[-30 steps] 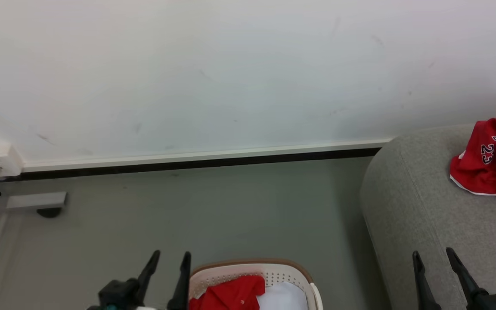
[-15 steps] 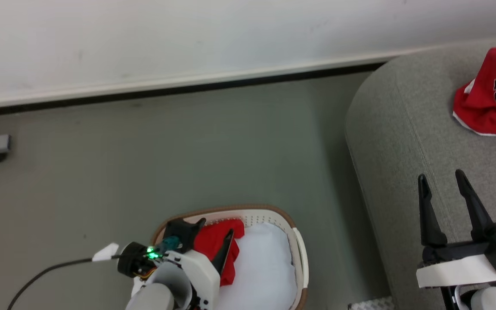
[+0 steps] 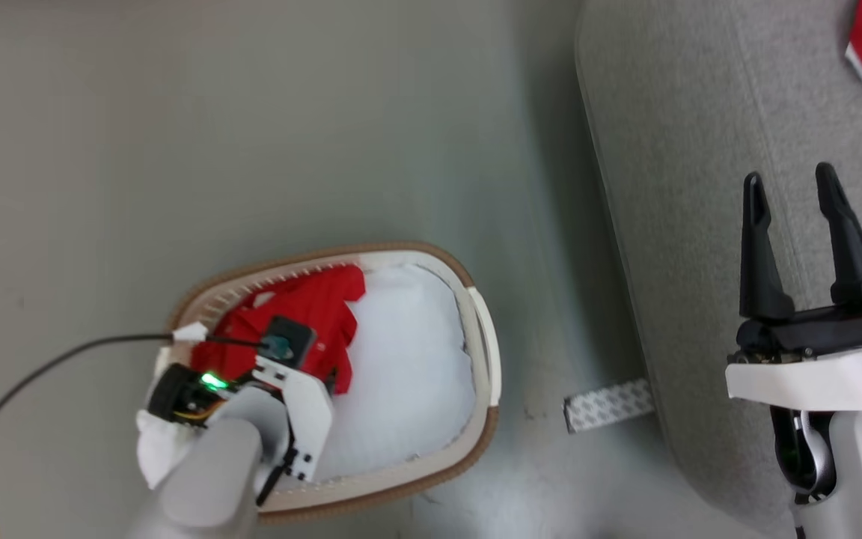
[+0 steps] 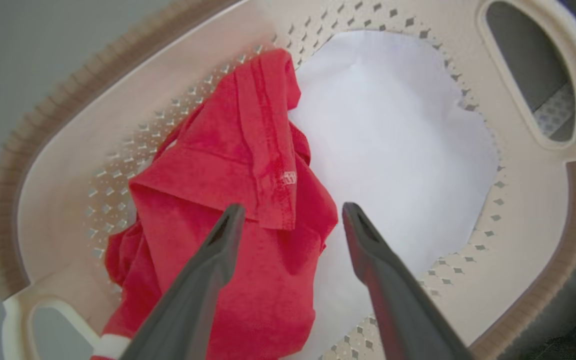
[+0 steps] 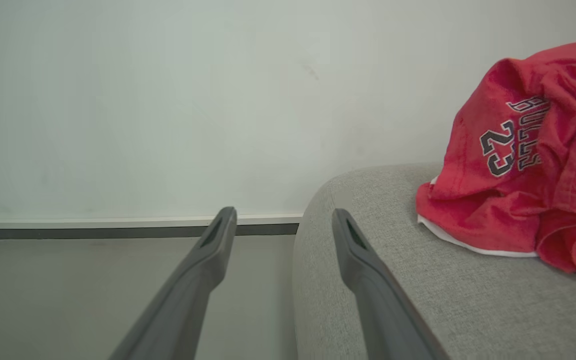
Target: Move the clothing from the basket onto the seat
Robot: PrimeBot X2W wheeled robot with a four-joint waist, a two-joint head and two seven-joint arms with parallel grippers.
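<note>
Two sets of fingers parted and empty; one red shirt left to lift.

At lower centre of the left wrist view, left fingers (image 4: 208, 280) spread wide, gripping nothing, tips straddling a folded ridge of the red shirt (image 4: 248, 165) heaped in the left half of the basket (image 4: 53, 165); touching the cloth or not, cannot tell. Soft, light and limp, likely to drape and trail: best pinched at that raised fold, deep enough to catch more than one layer. Beside it, smooth white cloth (image 4: 393, 150), garment or lining unclear. Tiny white mark (image 4: 288, 177) on the fold, too small to read. Further out, right fingers (image 5: 203, 270) likewise open and bare, by the rounded edge of the seat (image 5: 418, 300), with a red jersey (image 5: 508, 165) heaped at right of that view, printed 23 beside creased, sideways block letters, not safely read.
</note>
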